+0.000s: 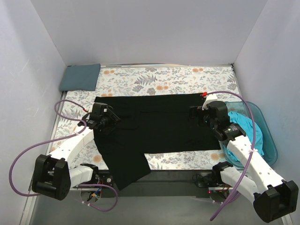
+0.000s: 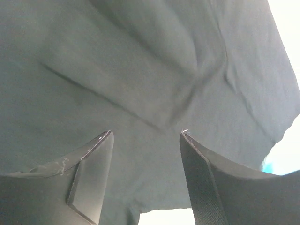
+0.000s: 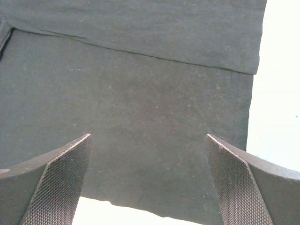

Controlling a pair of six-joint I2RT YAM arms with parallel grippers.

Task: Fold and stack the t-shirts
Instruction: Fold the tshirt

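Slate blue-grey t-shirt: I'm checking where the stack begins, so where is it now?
The slate blue-grey t-shirt lies folded at the far left corner in the top view, just beyond the left end of the spread black t-shirt.

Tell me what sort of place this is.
Likely a robot test cell for laundry folding, not a home: plain white panel walls enclose a floral-print white table cloth, a black cloth t-shirt lies spread on it, and a translucent teal plastic tub sits at its right.

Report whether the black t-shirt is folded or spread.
Partly folded: the black cloth t-shirt lies wide, one layer doubled over, a flap overhanging the floral-clothed table.
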